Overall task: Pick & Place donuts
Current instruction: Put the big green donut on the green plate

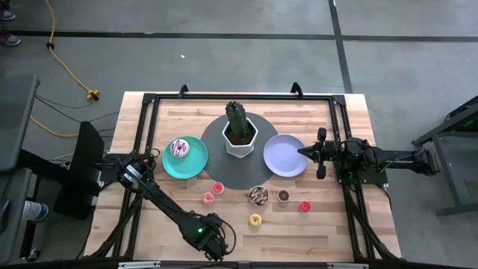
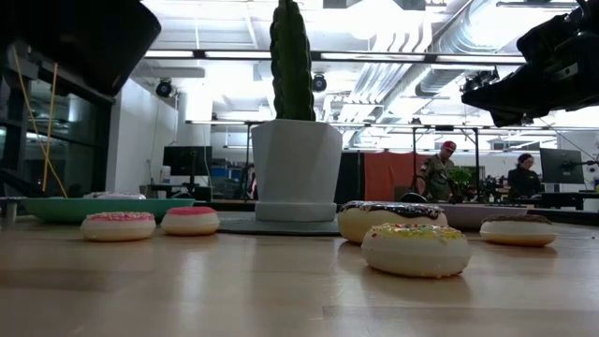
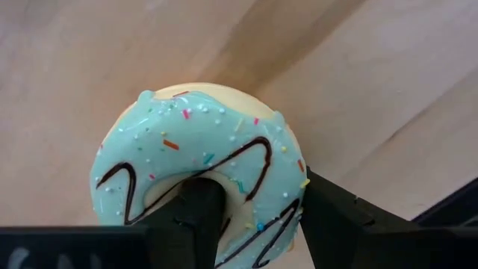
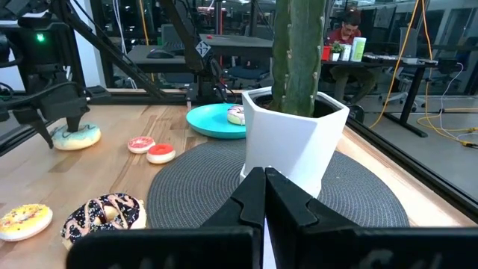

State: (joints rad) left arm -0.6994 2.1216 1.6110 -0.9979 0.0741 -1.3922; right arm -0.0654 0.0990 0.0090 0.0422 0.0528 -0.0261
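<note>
My left gripper [image 3: 258, 202] is near the table's near edge [image 1: 213, 237], shut on a mint-green donut [image 3: 202, 149] with chocolate drizzle. The right wrist view shows that donut [image 4: 75, 137] low on the wood. A pink donut [image 1: 179, 147] lies on the teal plate [image 1: 196, 166]. On the bare wood lie a red [image 1: 217, 187], a pink-orange [image 1: 208, 198], a chocolate-white [image 1: 258, 196], a brown [image 1: 284, 196], another red [image 1: 305, 206] and a yellow donut [image 1: 255, 220]. My right gripper [image 1: 301, 152] is shut and holds nothing, above the lavender plate [image 1: 282, 158]. My left gripper has the mint-green donut's ring wall [image 3: 284, 187] between its fingers, one finger [image 3: 198, 209] in the hole and the other [image 3: 328, 217] outside the rim. The fingers come from above, pointing down. In the right wrist view the donut seems to rest on the table.
A cactus in a white pot [image 1: 240, 138] stands on a round grey mat [image 1: 224, 175] mid-table, between the two plates. A black frame [image 1: 149, 119] runs round the wooden top. Bare wood shows left of the donut row and along the near edge. People sit in the room beyond.
</note>
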